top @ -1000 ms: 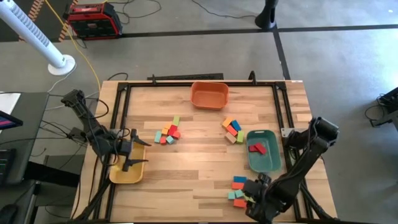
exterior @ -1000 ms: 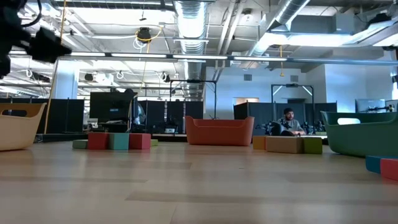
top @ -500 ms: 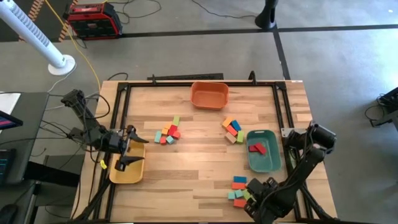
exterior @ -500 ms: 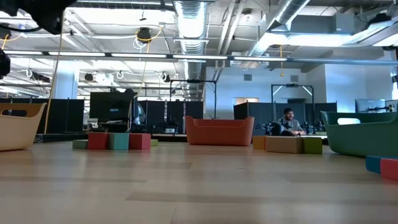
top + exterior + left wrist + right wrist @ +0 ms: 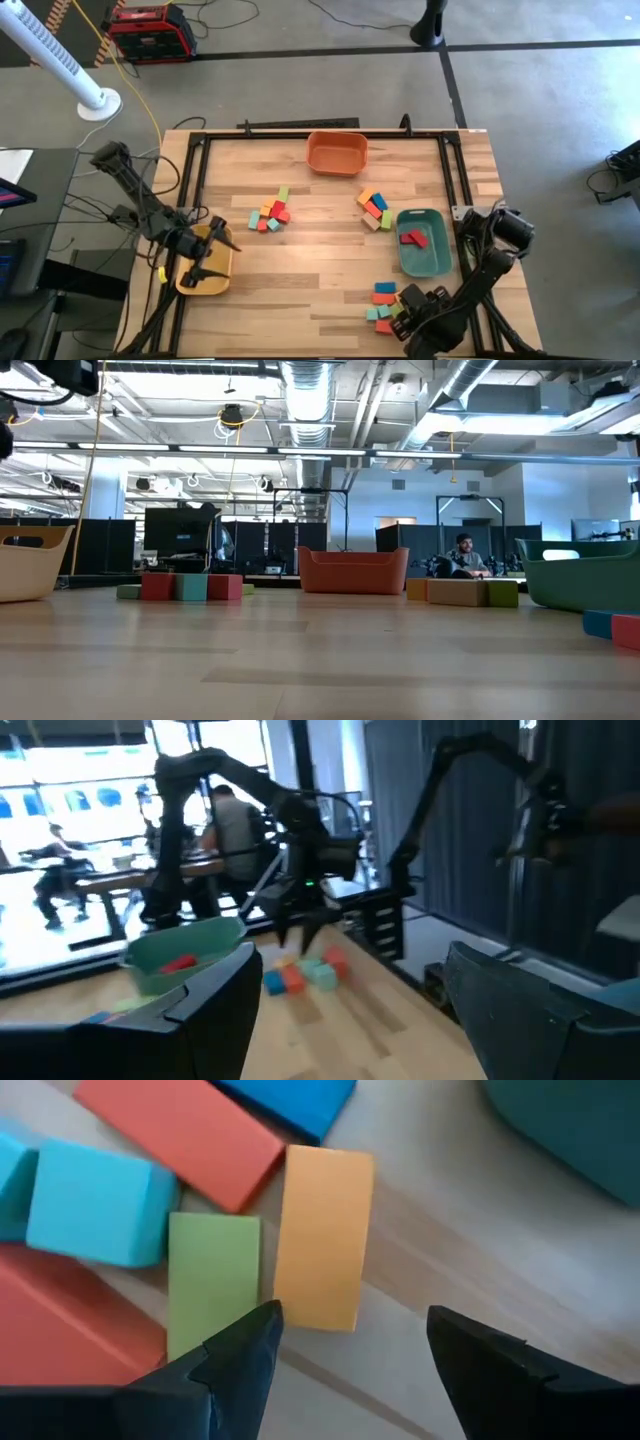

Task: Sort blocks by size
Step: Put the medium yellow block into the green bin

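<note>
Pale wooden worktop [image 5: 320, 265] carries three clusters of painted wooden blocks. My left gripper [image 5: 207, 262] hovers spread wide and empty over the yellow tray [image 5: 192, 279] at the left edge. Near the front right corner, my right gripper [image 5: 345, 1345] hangs open and empty above an orange oblong block [image 5: 322, 1235]; its long axis points away from my fingers. Picking is underway, I judge; next I descend and close across its narrow width.
</note>
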Robot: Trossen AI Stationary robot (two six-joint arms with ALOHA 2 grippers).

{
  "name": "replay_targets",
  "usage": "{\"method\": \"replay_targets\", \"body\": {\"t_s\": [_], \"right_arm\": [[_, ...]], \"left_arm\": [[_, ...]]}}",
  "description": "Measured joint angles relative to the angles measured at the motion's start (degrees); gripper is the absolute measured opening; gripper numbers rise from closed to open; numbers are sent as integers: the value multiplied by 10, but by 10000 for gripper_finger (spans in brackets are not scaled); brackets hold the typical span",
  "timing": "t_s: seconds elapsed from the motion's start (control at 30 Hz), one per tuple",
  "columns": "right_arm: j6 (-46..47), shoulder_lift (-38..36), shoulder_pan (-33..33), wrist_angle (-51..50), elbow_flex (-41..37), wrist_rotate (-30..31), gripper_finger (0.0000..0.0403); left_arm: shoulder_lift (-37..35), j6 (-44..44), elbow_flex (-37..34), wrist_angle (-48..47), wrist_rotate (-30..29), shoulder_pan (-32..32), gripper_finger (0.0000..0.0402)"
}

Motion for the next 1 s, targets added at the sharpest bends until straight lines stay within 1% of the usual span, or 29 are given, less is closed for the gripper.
{"method": "replay_targets", "body": {"t_s": [0.13,0.27,0.33,0.5,0.7,0.77,0.83,1.0], "right_arm": [[0,2,-8,1,0,1,286],[-14,8,-22,8,-1,0,286],[-27,7,-34,28,-10,0,286],[-71,6,-67,67,-30,-1,286],[-106,5,-91,80,-39,-11,281],[-110,5,-91,81,-39,-11,270],[-111,5,-90,83,-39,-9,251],[-116,5,-80,104,-40,3,178]], "left_arm": [[49,-30,0,19,6,0,301],[109,-34,0,17,-10,3,301],[142,-40,0,16,-13,13,301],[217,-88,0,25,-17,50,301],[274,-105,0,39,-17,78,301],[286,-105,0,48,-17,86,301],[294,-102,0,59,-17,93,301],[301,-91,0,69,-17,112,301]]}}
